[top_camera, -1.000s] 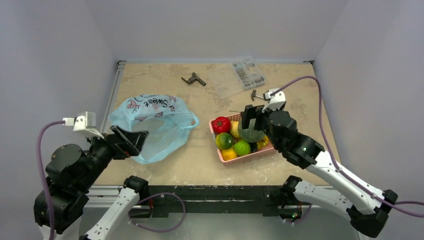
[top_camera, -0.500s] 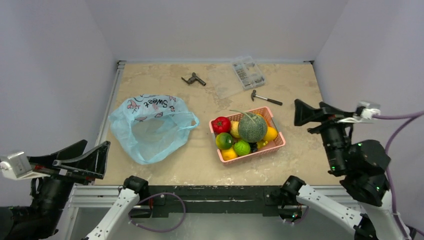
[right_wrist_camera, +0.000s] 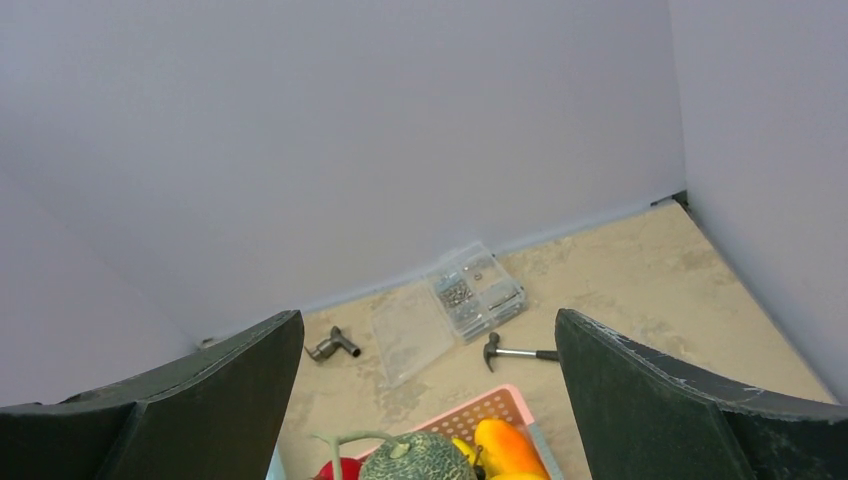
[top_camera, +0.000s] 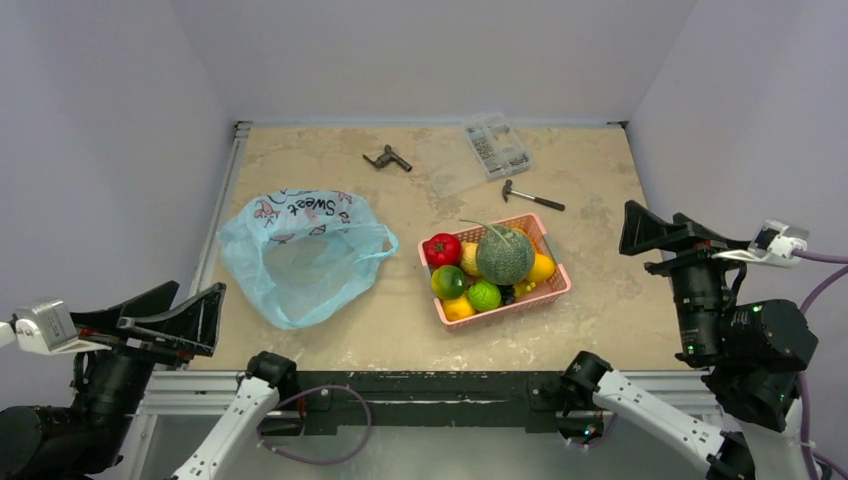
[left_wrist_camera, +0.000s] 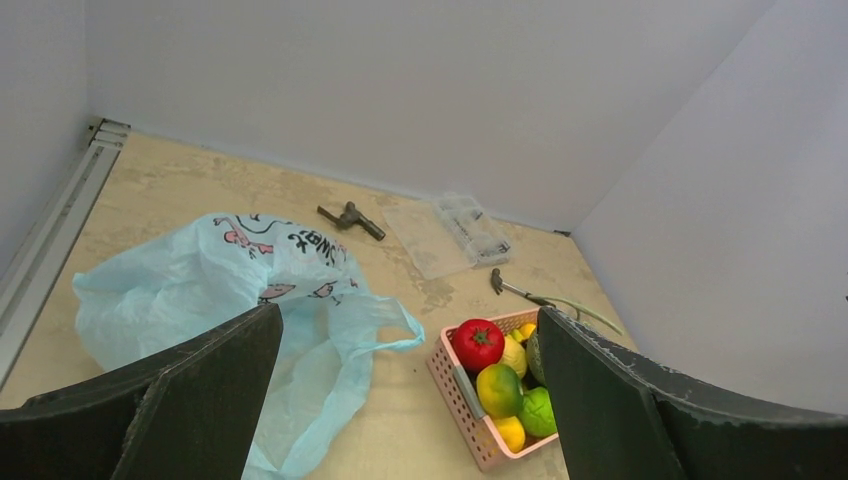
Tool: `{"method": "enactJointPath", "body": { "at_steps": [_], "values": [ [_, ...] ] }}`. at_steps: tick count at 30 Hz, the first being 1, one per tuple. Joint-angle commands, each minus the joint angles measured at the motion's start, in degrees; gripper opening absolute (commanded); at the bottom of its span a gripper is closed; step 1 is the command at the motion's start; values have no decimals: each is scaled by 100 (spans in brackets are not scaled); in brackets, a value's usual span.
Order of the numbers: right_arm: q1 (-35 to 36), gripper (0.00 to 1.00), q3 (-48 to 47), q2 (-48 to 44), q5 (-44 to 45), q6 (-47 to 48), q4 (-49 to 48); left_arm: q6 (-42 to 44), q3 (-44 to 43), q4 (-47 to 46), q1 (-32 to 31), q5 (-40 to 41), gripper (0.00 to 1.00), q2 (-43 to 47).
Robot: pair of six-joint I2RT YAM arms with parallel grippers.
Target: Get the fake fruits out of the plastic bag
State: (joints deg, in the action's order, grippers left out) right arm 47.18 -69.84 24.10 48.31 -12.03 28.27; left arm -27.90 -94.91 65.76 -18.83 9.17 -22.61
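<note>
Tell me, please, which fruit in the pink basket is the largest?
The grey-green netted melon with its curved stem; it dwarfs the red tomato and the lime-green fruit.

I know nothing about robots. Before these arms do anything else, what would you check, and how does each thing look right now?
1. The left tool is open and empty: ok.
2. The right tool is open and empty: ok.
3. The melon is out of the plastic bag and lies in the pink basket: ok.
4. The red tomato is in the basket too: ok.
5. Nothing is left in the bag: cannot tell; it stands open, but folds hide part.
6. Both tools are away from bag and basket: ok.
</note>
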Motion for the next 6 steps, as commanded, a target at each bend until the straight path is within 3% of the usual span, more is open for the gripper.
{"method": "enactJointPath", "body": {
  "at_steps": [1, 6],
  "values": [
    [-7, 99, 43, -53, 498, -146, 57, 85, -3, -68, -20, -72, 100, -48],
    [-7, 99, 116, -58, 469, -59, -39, 105, 61, -63, -19, -73, 100, -66]
  ]
}}
